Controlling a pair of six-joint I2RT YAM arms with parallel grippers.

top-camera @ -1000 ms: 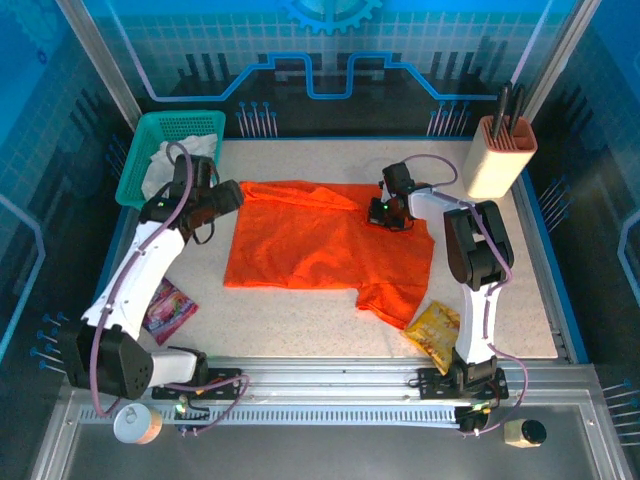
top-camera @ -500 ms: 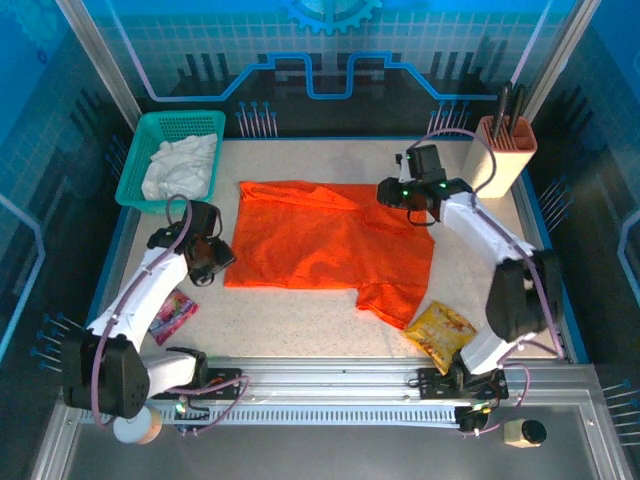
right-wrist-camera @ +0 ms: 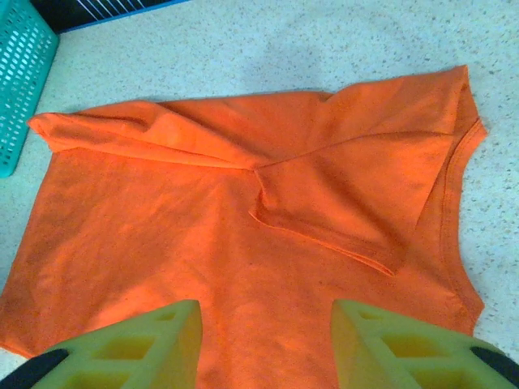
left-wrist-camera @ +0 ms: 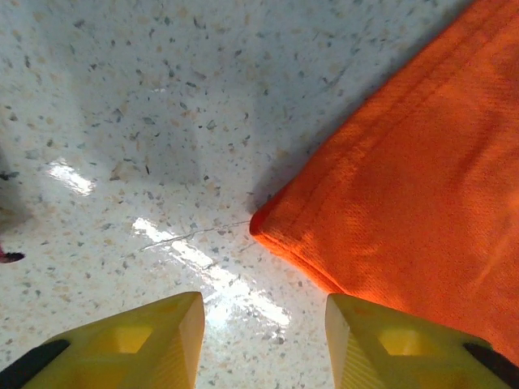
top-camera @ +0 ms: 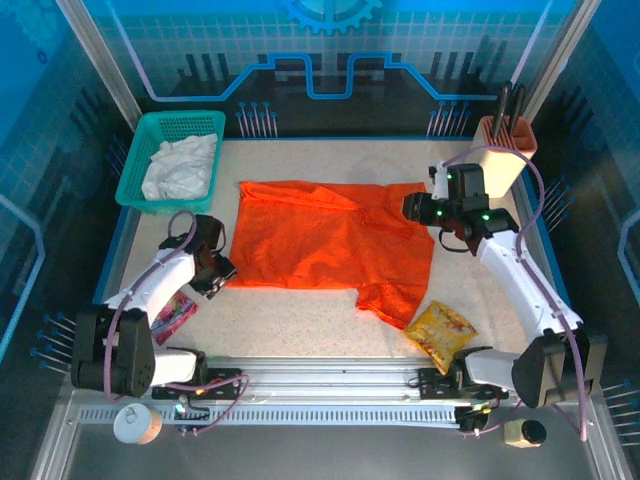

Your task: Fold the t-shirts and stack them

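speckled worktop [top-camera: 300, 320] | bright orange fabric t-shirt [top-camera: 320, 245] mid-worktop, far side partly folded over | teal plastic basket [top-camera: 135, 150], far-left corner, keeps crumpled white t-shirt [top-camera: 180, 168] | left gripper [left-wrist-camera: 263, 332] wide, empty, low at orange shirt's near-left corner, likely to pinch it | right gripper [right-wrist-camera: 263, 336] wide, empty, over right edge

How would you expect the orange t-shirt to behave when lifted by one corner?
The orange t-shirt will probably drape limply, since it lies flat with soft creases. Its thin hemmed corner suggests it is light, so pushing would likely bunch it up.
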